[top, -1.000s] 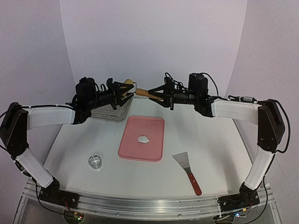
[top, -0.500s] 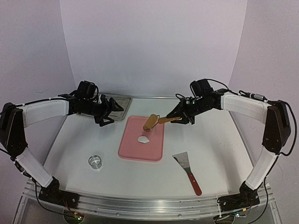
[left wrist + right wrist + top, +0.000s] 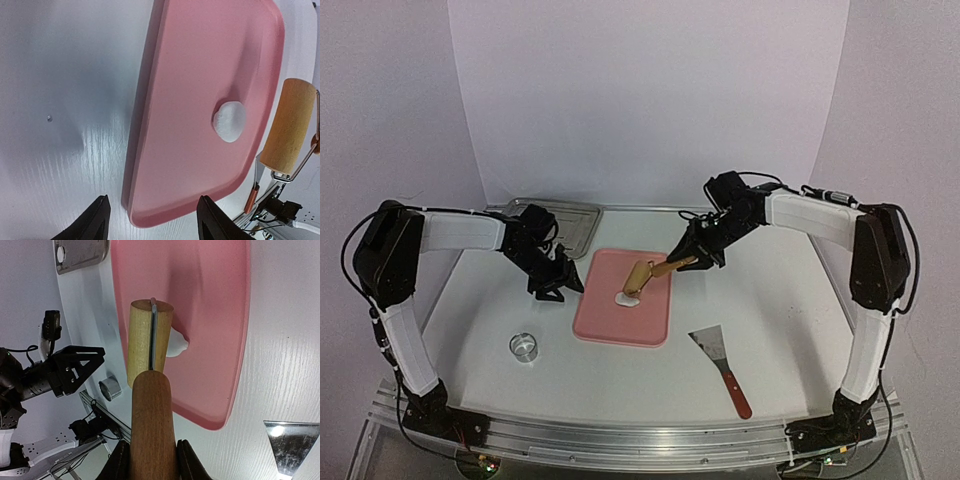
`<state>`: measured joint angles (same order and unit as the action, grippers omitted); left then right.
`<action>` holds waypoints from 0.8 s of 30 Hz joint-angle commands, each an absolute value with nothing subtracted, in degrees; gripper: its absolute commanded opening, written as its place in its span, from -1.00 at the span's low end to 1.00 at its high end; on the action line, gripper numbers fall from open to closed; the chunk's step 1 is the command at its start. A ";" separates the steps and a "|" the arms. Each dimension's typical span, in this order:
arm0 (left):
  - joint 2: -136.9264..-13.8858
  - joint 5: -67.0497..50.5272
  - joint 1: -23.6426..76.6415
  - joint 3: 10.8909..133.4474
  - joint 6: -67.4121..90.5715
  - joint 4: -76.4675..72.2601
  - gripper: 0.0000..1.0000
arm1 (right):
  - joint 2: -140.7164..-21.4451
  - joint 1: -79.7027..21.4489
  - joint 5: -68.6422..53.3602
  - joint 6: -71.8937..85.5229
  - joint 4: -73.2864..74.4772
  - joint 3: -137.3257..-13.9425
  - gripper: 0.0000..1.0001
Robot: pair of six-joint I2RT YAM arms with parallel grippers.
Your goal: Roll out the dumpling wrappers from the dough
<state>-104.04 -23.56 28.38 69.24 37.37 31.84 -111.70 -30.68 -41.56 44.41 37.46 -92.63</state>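
**One lump of dough, nothing rolled flat yet**

Pressed together on the wooden handle, the right end effector (image 3: 151, 456) pinches the roller (image 3: 642, 277) and carries it slanted down toward the worktop (image 3: 770, 300). The pale barrel leads and the handle trails back up into the fingers. Held like that, I'd say, the barrel can be laid on its target and pushed across it.

That target, the dough (image 3: 627, 297), sits just past the barrel's far end as a small white lump. It lies a little off the middle of the pink board (image 3: 610, 322). Barrel and lump are right together, but I cannot tell from where I stand whether they touch. No finished disc lies anywhere in view.

Across the board, the left end effector (image 3: 152, 220) hangs low with its fingers spread and nothing between them. It is just beside the board's left edge, probably placed to steady the board once the rolling starts.

Farther out, a ring cutter (image 3: 524, 346) stands near the front left. A red-handled scraper (image 3: 720, 362) lies front right, and a metal tray (image 3: 560, 215) rests at the back.
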 commanded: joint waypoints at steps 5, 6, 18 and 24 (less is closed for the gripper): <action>-110.71 -18.61 32.11 76.60 32.19 33.93 0.17 | -116.54 -31.25 -43.54 40.92 38.70 -98.96 -1.00; -111.54 -18.05 32.37 77.22 31.82 34.41 0.15 | -116.89 -31.25 -43.36 40.74 39.00 -99.01 -1.00; -116.37 -10.00 34.36 80.95 30.74 39.77 0.05 | -121.10 -31.39 -39.23 37.61 45.50 -100.48 -1.00; -116.32 -8.70 34.45 80.49 30.79 39.22 0.04 | -122.93 -31.91 -36.26 35.71 48.84 -102.34 -1.00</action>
<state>-115.79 -11.22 34.35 79.00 31.50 38.04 -120.21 -30.94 -40.91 38.37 43.90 -99.66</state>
